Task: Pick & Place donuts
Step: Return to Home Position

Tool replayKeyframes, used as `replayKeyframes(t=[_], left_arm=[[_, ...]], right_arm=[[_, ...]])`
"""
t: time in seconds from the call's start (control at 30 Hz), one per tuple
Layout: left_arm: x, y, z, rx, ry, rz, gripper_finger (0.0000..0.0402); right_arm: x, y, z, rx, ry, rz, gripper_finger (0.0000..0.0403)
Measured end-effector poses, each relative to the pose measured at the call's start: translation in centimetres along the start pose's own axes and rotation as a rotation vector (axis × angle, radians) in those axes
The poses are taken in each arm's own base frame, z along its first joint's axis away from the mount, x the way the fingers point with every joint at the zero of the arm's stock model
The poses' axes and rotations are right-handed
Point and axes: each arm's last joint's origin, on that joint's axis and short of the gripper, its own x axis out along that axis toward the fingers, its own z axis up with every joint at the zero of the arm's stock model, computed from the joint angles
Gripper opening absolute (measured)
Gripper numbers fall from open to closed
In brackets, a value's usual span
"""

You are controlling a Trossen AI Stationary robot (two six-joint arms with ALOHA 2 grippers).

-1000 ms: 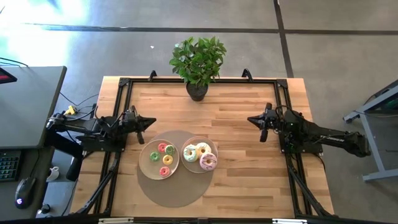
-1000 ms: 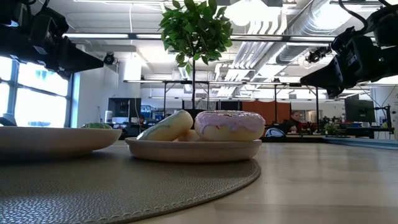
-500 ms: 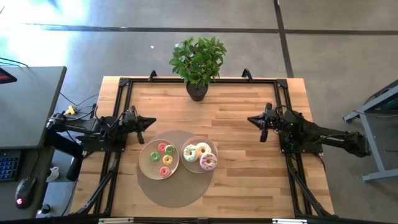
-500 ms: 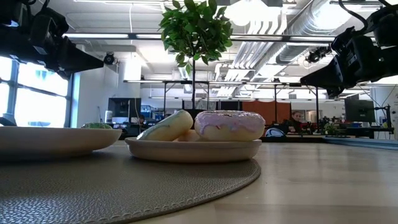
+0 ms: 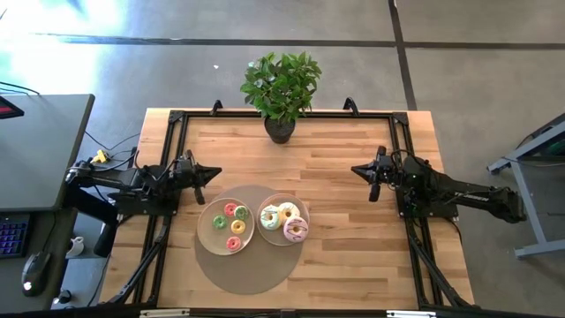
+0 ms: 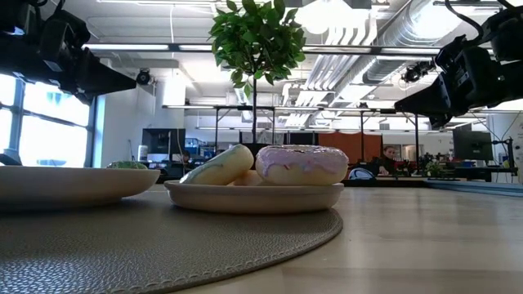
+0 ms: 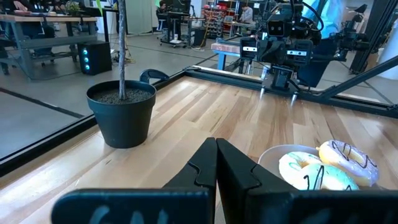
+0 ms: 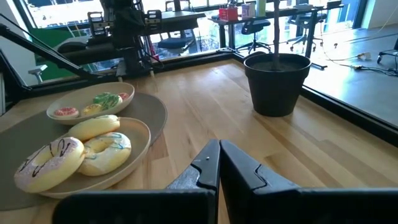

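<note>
— Where are the two grippers?

— The left gripper [image 5: 214, 171] hangs over its own side of the bench [image 5: 344, 256]. The right gripper [image 5: 357, 169] hangs over the opposite side. Their tips point at each other and are well apart.

— Open or closed?

— Both closed. In each wrist view the two dark fingers press together, with nothing between them.

— And the donuts?

— None is near a finger. Five mini donuts [image 5: 237, 227] lie on the left plate [image 5: 210, 237]: two green, one yellow and two pinkish-red. That plate is ahead of the left gripper, off to the side away from the potted plant [image 5: 281, 88].

— The bigger ones?

— Three larger donuts [image 5: 295, 230] crowd the right plate [image 5: 274, 238], just past the left plate as seen from the left gripper. From the right gripper this plate is the nearer one, again on the side away from the plant. The pink-iced donut [image 6: 302, 165] lies flat. The white-green donut [image 6: 218, 166] leans tilted beside it. The cream donut [image 5: 288, 212] is on the part of the plate closest to the plant.

— Do the plates touch?

— They sit rim to rim on a round mat [image 5: 243, 274], but I cannot tell whether the rims meet.
</note>
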Motion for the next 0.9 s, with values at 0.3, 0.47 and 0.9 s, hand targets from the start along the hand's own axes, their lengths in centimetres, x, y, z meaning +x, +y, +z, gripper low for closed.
replayKeyframes(t=[0.3,0.47,0.9], left_arm=[[0.0,0.0,0.0,0.0,0.0,0.0,0.0],[0.0,0.0,0.0,0.0,0.0,0.0,0.0],[0.0,0.0,0.0,0.0,0.0,0.0,0.0]], right_arm=[[0.0,0.0,0.0,0.0,0.0,0.0,0.0009],[0.0,0.0,0.0,0.0,0.0,0.0,0.0005],[0.0,0.0,-0.02,0.0,0.001,0.0,0.0011]])
